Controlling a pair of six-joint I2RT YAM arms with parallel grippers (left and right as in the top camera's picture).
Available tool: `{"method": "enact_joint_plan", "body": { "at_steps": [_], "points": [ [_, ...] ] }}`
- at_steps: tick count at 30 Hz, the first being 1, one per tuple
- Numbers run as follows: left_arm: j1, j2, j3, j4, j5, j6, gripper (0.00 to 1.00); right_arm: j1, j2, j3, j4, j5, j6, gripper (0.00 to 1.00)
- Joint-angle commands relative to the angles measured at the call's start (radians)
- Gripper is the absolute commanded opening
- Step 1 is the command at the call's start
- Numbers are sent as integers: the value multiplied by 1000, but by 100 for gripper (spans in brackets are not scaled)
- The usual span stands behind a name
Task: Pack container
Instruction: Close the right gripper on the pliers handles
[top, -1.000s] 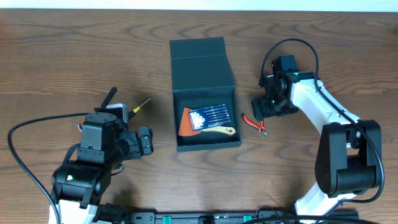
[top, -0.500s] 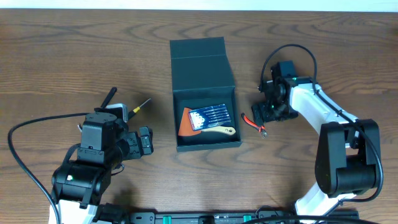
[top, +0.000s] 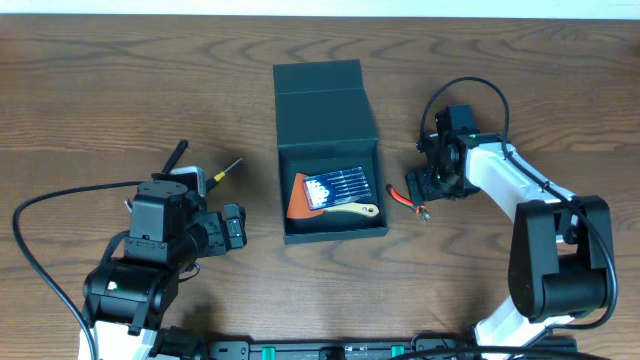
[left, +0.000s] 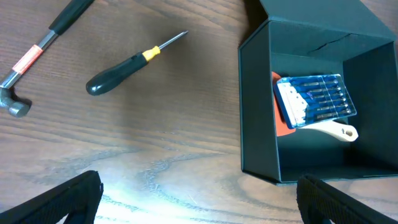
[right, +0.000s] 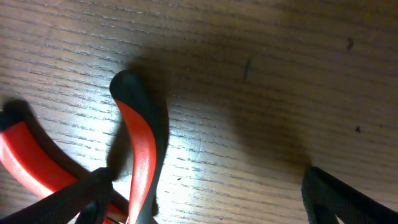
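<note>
Plainly, container (top: 281, 195) open mid-table, both arms empty-handed.
Left gripper (top: 232, 228) and right gripper (top: 427, 184) gape wide, the right just over red-handled pliers (top: 408, 198); they look metal, with plastic-covered handles, best taken by a handle.

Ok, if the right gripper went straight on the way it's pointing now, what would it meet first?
Probably the red-and-black pliers handle, lying on the wooden table close below the open right gripper. It sits off-centre, near one finger, so that finger likely touches it before the table; depth is unclear.
</note>
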Motion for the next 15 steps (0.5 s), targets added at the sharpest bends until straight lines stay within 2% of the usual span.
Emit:
{"method": "enact_joint_plan", "body": {
  "at_steps": [1, 8, 15],
  "points": [
    [2, -2, 19, -2, -5, 18, 99, 4, 28, -37, 6, -39, 11, 85],
    [2, -2, 19, -2, -5, 18, 98, 4, 28, -38, 30, -75, 11, 85],
    [2, -2, 19, -3, -5, 18, 99, 4, 28, -38, 26, -110, 11, 89]
  ]
}}
